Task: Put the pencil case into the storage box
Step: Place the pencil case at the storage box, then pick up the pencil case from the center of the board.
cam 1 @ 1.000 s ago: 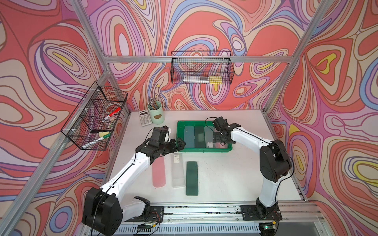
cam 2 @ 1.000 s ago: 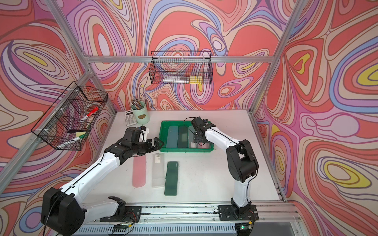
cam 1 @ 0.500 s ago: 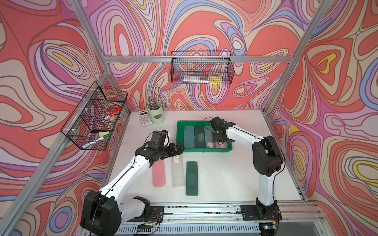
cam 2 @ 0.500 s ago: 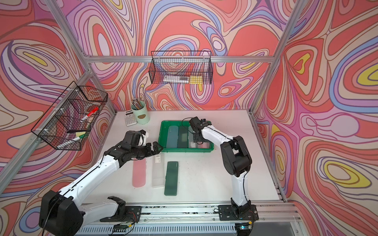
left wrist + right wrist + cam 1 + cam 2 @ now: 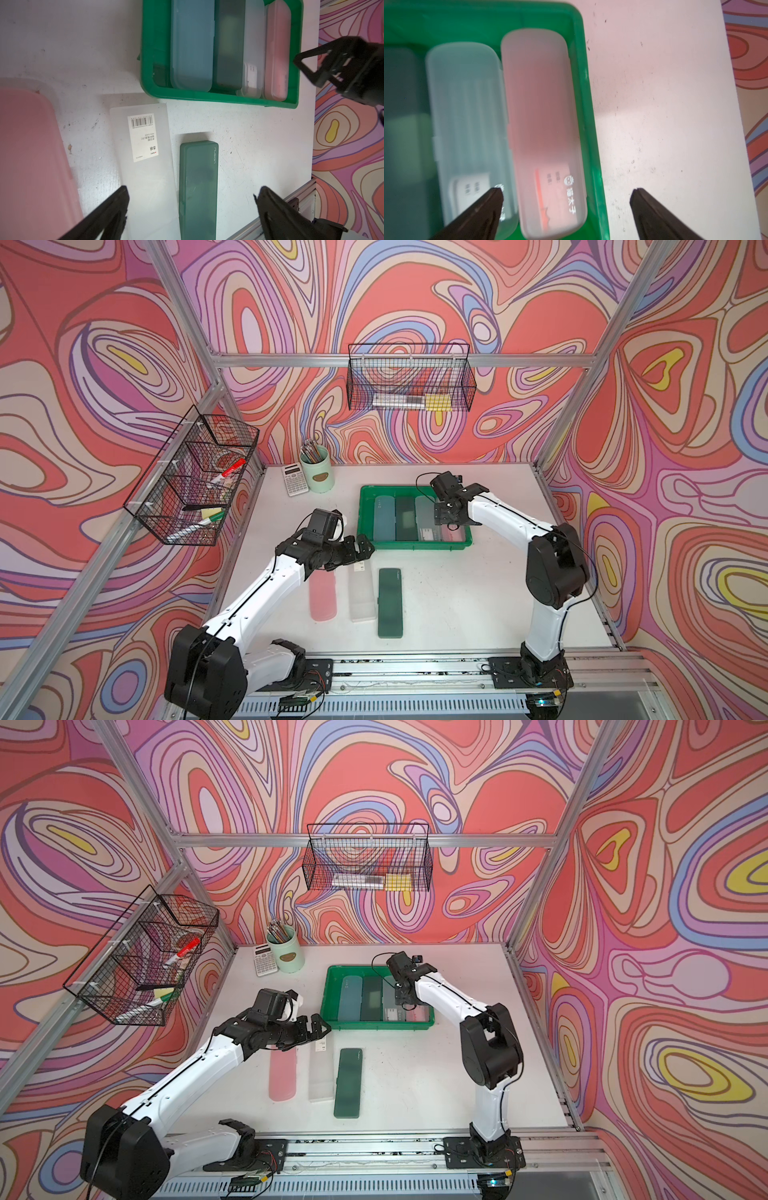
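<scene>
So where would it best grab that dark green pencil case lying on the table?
Probably from above, pinching across the narrow width near the middle of the dark green pencil case: it lies flat, long and slim.

The white bench (image 5: pixel 478 593) bears the storage box (image 5: pixel 415 546) beneath the right end effector (image 5: pixel 446 517) and three pencil cases (image 5: pixel 361 599) by the left end effector (image 5: pixel 362 549).

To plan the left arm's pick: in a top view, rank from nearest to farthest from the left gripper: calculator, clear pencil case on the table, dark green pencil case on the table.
1. clear pencil case, at the left gripper's fingertips.
2. dark green pencil case, beside it, to its right.
3. calculator, far back on the left.
</scene>
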